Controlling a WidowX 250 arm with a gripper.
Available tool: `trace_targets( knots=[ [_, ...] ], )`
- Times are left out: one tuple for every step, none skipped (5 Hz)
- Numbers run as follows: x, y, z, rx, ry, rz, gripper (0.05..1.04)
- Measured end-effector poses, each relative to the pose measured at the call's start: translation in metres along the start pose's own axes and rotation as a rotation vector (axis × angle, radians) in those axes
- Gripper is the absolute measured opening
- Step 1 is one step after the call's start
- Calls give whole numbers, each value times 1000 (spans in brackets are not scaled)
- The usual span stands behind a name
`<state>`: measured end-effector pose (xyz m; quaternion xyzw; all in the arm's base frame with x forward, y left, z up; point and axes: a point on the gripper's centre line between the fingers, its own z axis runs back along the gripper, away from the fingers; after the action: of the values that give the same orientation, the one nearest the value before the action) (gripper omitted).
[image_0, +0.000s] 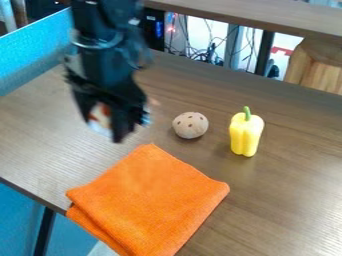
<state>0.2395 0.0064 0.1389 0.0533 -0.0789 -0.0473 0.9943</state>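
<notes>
The black claw hung above the left part of the worktop, beyond the orange cloth and to the left of the spotted ball. Its fingers stood partly apart, closed about a white and orange-red object, which showed in the gap between them, raised from the wood. The object's exact form was too blurred to name. The black robot arm entered over the worktop's far left corner, and the claw pointed downward.

The folded orange cloth lay flat, with one corner directed toward the far edge and another toward the right. Along its lower left side, two layers were visible, and this side reached the near left edge of the worktop. The round beige ball, marked with small dark spots, rested beyond the cloth and apart from it, between the claw and the yellow bell pepper. The yellow bell pepper stood upright to the right of the ball, near it but not touching, its green stem uppermost.

A blue panel bordered the worktop at the far left. Beyond the far edge, tangled dark cables were seen against a pale background, beneath a brown wooden board that crossed above them. A lighter wooden structure stood beyond the far edge at the right. A dark leg descended below the near left edge.
</notes>
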Motion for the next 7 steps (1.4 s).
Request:
trace_targets(
  knots=[
    [-7,45,-23,-2,80,102,672],
    [-3,90,-38,7,86,177,672],
    [-5,119,-68,4,151,214,672],
    [-7,146,-98,-7,196,234,672],
    [-19,160,-128,-51,222,282,672],
    [-10,167,-141,-84,212,278,657],
    [-3,170,-145,-91,201,285,730]
  ],
)
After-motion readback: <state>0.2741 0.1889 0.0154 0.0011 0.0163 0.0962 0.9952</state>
